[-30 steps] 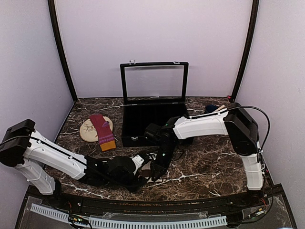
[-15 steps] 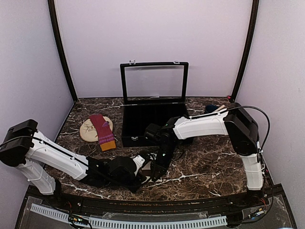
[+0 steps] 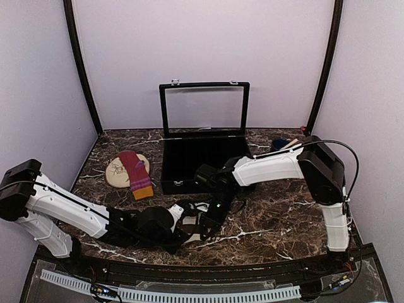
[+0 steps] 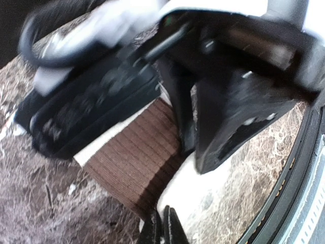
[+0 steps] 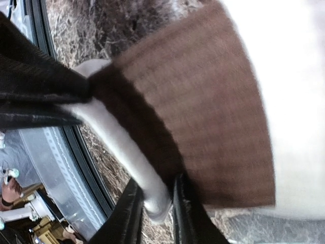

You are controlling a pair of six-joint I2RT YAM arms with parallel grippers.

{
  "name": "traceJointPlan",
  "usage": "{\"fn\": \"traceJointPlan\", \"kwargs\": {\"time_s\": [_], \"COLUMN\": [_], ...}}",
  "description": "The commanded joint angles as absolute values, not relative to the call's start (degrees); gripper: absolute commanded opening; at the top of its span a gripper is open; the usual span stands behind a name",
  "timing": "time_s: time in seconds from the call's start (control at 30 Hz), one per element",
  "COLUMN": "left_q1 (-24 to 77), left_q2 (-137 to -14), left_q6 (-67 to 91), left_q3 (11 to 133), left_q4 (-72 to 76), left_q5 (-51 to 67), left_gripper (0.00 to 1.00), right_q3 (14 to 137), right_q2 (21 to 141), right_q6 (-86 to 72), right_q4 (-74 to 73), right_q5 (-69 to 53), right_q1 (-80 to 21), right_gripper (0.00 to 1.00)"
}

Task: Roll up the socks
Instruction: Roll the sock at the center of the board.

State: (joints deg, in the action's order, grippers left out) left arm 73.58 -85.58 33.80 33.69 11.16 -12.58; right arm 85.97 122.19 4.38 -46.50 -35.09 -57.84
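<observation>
My left gripper [image 4: 162, 229] is closed tight and pinches the cream-beige sock [image 4: 133, 165], which lies on the marble table [image 3: 278, 214] at the lower middle of the top view. My right gripper [image 5: 156, 192] stands narrow around that sock's cream edge; whether it presses, I cannot tell. The maroon sock [image 3: 136, 172] lies at the left on the tan mat [image 3: 113, 172].

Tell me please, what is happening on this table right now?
Both arms work on the cream-and-brown sock near the front of the table. The left pincer is shut on the sock's edge. The right pincer has a finger on each side of another edge; whether it grips is unclear. The maroon sock lies untouched on the tan mat, far left.
</observation>
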Motion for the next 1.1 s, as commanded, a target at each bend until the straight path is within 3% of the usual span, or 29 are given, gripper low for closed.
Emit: {"fn": "traceJointPlan", "kwargs": {"time_s": [0.0,0.07,0.23,1.07], "left_q1": [72.51,71.84,69.54,63.84], "left_q2": [-82.53,-82.21,-80.66,-81.33], "left_q6": [36.93,37.49,38.98,48.26], "left_q3": [32.12,32.36,31.59,29.63], "left_q4": [9.06,8.07,7.38,5.88], "left_q5": [-10.63,-9.73,-6.26,5.67], "left_gripper": [0.00,0.00,0.00,0.00], "right_q3": [83.82,82.71,77.99,60.79], "right_q2": [117.41,115.92,111.65,102.05], "right_q6": [2.04,1.58,0.19,1.76], "right_q4": [-42.00,-40.24,-32.74,-9.21], "right_q5": [-33.35,-31.70,-29.10,-25.94], "right_q1": [-57.39,-57.39,-57.45,-61.07], "right_gripper": [0.24,0.31,0.36,0.38]}}
